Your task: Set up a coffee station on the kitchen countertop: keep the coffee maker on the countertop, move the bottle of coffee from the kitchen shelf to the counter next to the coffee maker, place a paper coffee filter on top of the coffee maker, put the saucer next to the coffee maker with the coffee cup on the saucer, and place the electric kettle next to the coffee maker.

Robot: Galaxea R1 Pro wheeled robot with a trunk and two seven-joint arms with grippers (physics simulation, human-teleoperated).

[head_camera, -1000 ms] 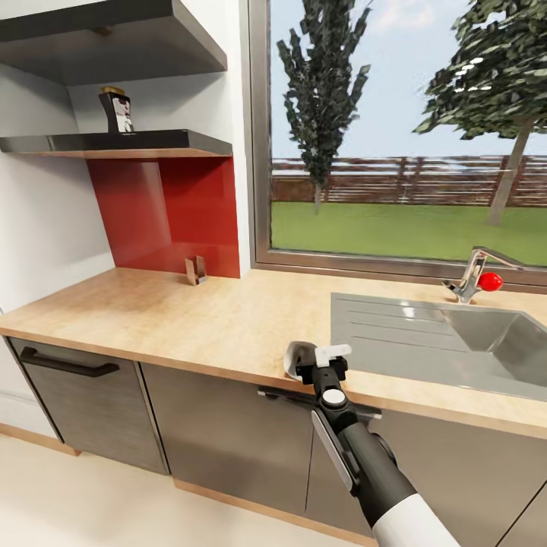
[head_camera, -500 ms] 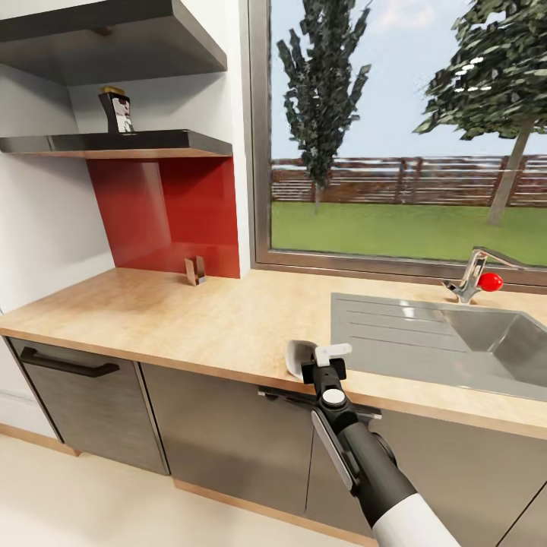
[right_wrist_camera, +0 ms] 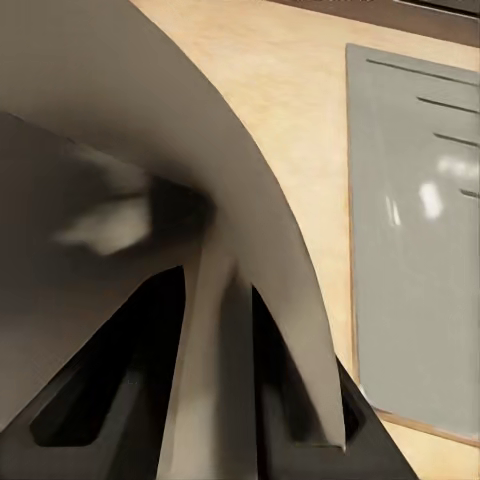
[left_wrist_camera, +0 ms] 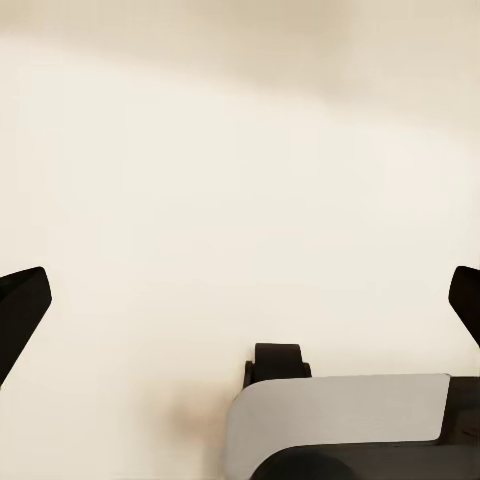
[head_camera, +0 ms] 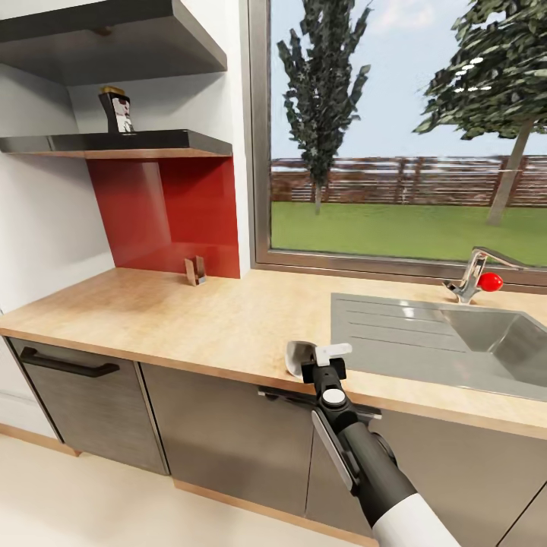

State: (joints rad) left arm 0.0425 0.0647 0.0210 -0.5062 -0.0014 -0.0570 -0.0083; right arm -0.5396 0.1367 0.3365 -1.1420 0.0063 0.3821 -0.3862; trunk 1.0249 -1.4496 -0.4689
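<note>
The right claw (head_camera: 323,357), clenched on the saucer (head_camera: 295,358), has eased slightly down at the worktop's (head_camera: 190,319) front edge and now holds steady; set-down seems near. The left claw (left_wrist_camera: 240,310) hangs released, and the bottle of coffee (head_camera: 116,112) waits on the kitchen shelf (head_camera: 152,142).

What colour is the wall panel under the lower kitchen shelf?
Glossy red, seen best in the head view: the panel below the lower shelf.

Before you: the desk (head_camera: 190,319), steel sink (head_camera: 456,338) set in; small brown holder (head_camera: 195,270) far from the sink. Above that holder, the kitchen shelf (head_camera: 114,143) bears the bottle of coffee (head_camera: 116,111).
</note>
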